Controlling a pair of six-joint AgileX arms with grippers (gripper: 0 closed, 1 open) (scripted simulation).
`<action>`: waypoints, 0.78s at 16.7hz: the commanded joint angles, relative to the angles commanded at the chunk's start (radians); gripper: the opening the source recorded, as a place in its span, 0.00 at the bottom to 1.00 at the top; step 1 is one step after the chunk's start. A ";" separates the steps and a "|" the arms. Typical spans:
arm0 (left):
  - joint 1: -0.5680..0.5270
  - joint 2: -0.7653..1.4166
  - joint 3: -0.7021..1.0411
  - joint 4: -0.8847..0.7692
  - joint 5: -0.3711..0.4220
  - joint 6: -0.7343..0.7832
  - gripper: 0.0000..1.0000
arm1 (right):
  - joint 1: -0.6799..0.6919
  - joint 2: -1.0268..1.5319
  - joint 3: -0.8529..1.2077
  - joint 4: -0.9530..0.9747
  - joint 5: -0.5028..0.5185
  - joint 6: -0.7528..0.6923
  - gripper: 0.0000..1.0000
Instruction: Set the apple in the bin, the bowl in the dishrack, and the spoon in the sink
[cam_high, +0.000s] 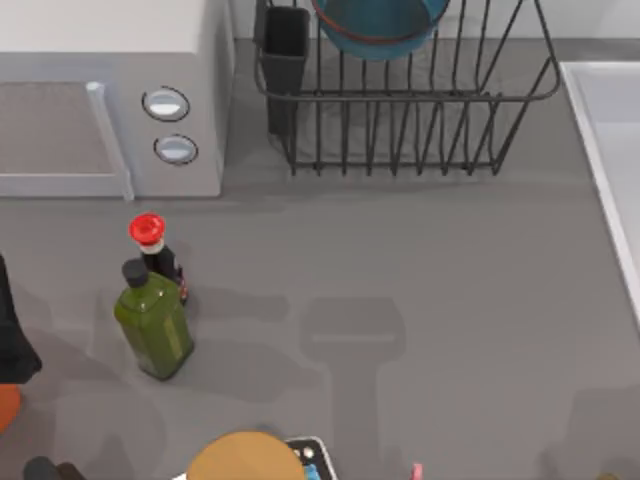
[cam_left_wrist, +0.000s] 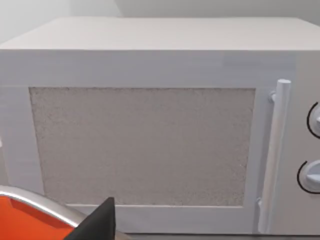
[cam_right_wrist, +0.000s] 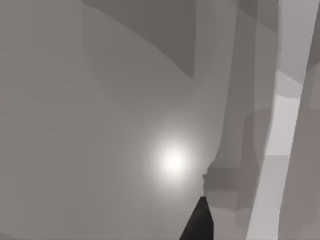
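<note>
The teal-blue bowl (cam_high: 378, 28) with its reddish rim rests inside the black wire dishrack (cam_high: 420, 125) at the back of the table. The pale sink (cam_high: 612, 150) runs along the right edge. The orange bin (cam_left_wrist: 22, 220), with a silver rim, lies at the far left (cam_high: 5, 408). My left gripper (cam_left_wrist: 100, 225) hangs just over that rim, facing the microwave (cam_left_wrist: 150, 135). My right gripper (cam_right_wrist: 200, 222) hovers over bare grey table close to the sink's rim (cam_right_wrist: 272, 165). The apple and the spoon are out of view.
The grey microwave (cam_high: 110, 100) fills the back left. A dark bottle with a red cap (cam_high: 150, 245) and a green bottle (cam_high: 155, 320) stand left of centre. A tan round object (cam_high: 245, 458), a small black-and-white item (cam_high: 310, 455) and a pink tip (cam_high: 415, 470) sit at the front edge.
</note>
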 joint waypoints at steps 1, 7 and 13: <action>0.000 0.000 0.000 0.000 0.000 0.000 1.00 | -0.001 -0.018 0.029 -0.049 0.000 0.001 0.00; 0.000 0.000 0.000 0.000 0.000 0.000 1.00 | -0.003 -0.094 0.142 -0.217 0.000 0.008 0.00; 0.000 0.000 0.000 0.000 0.000 0.000 1.00 | -0.007 -0.071 0.170 -0.240 0.005 0.012 0.00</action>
